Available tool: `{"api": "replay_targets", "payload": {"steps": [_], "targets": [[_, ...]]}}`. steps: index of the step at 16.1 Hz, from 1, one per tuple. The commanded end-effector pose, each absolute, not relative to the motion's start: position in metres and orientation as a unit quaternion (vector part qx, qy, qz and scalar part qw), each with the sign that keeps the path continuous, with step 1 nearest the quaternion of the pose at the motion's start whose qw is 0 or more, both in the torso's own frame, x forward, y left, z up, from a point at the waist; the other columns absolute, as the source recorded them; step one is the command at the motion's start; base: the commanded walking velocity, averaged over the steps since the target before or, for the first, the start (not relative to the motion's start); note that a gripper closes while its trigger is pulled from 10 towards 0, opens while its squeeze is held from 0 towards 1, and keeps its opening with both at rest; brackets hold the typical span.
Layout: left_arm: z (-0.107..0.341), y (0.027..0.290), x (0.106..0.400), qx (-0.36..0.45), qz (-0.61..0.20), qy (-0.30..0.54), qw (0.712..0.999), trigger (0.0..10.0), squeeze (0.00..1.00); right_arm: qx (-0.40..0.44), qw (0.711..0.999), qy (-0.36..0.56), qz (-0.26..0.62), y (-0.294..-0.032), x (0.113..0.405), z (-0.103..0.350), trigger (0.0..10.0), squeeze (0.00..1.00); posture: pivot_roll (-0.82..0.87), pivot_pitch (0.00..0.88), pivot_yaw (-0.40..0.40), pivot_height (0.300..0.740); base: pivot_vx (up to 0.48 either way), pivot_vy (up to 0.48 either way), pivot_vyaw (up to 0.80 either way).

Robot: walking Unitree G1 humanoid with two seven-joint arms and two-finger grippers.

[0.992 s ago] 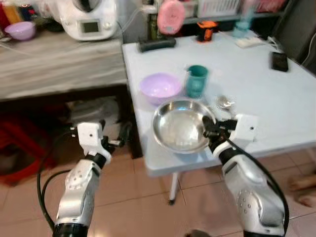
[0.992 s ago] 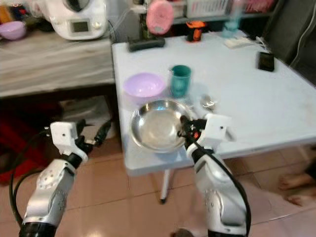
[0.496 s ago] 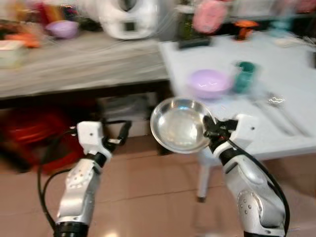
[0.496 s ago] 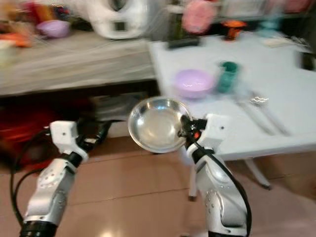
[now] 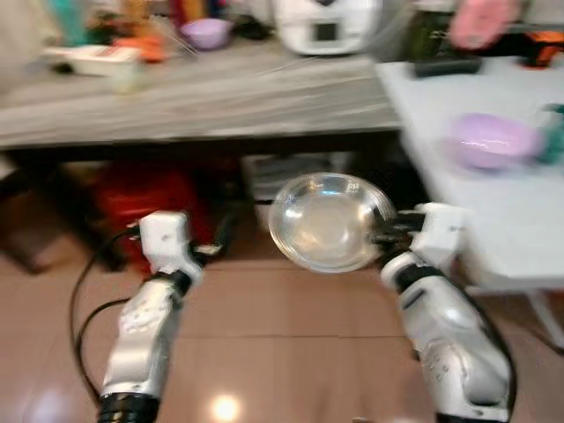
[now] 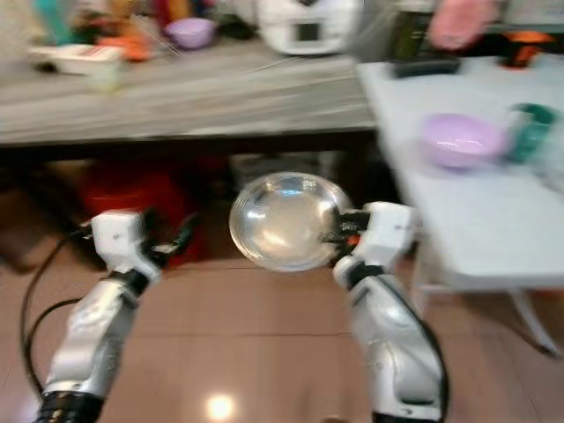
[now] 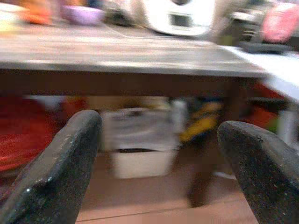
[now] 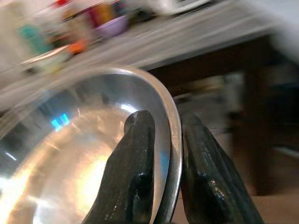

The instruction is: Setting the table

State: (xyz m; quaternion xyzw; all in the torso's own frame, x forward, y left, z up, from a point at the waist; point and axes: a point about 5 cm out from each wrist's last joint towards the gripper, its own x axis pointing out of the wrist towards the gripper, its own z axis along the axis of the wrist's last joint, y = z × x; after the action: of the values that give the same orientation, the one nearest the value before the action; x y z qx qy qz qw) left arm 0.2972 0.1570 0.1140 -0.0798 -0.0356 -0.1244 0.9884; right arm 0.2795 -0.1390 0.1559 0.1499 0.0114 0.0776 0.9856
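A shiny steel bowl hangs in the air over the tiled floor, in front of the grey counter. My right gripper is shut on the bowl's right rim; in the right wrist view its two black fingers pinch the rim between them. My left gripper is held low to the left, open, with nothing between its fingers. On the white table at the right stand a lilac bowl and a teal cup.
The grey counter carries a white kitchen machine, a small purple bowl and several bottles. Under it sit a red object and a white box. A pink item and a black object are at the table's back.
The whole view has swung left: the table has slid to the right edge and the counter now fills the middle. The steel bowl stays in my right gripper.
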Motion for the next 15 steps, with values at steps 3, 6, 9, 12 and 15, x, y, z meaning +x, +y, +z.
{"api": "replay_targets", "payload": {"steps": [3,6,9,12,15], "targets": [[0.114,0.152,0.297,-0.080,-0.131,-0.035,0.988,10.0,0.00,0.144,0.987,0.002,0.065,-0.147,0.278,0.159,10.0,0.00,-0.15,0.090,0.071,0.740,0.000,0.480,0.49],[0.114,0.152,0.297,-0.079,-0.130,-0.035,0.988,10.0,0.00,0.144,0.987,0.002,0.065,-0.146,0.279,0.158,10.0,0.00,-0.15,0.090,0.071,0.740,0.000,0.480,0.49],[0.115,0.153,0.298,-0.078,-0.130,-0.038,0.988,10.0,0.00,0.144,0.988,0.001,0.060,-0.147,0.279,0.158,10.0,0.00,-0.15,0.091,0.073,0.740,0.000,0.137,0.00],[0.116,0.155,0.296,-0.074,-0.142,-0.042,0.986,10.0,0.00,0.134,0.990,-0.010,0.051,-0.150,0.278,0.160,10.0,0.00,-0.15,0.091,0.073,0.740,0.000,0.000,0.00],[0.112,0.164,0.292,-0.066,-0.133,-0.041,0.988,10.0,0.00,0.107,0.993,-0.028,0.037,-0.155,0.274,0.164,10.0,0.00,-0.15,0.091,0.073,0.740,0.180,0.000,0.00]]}}
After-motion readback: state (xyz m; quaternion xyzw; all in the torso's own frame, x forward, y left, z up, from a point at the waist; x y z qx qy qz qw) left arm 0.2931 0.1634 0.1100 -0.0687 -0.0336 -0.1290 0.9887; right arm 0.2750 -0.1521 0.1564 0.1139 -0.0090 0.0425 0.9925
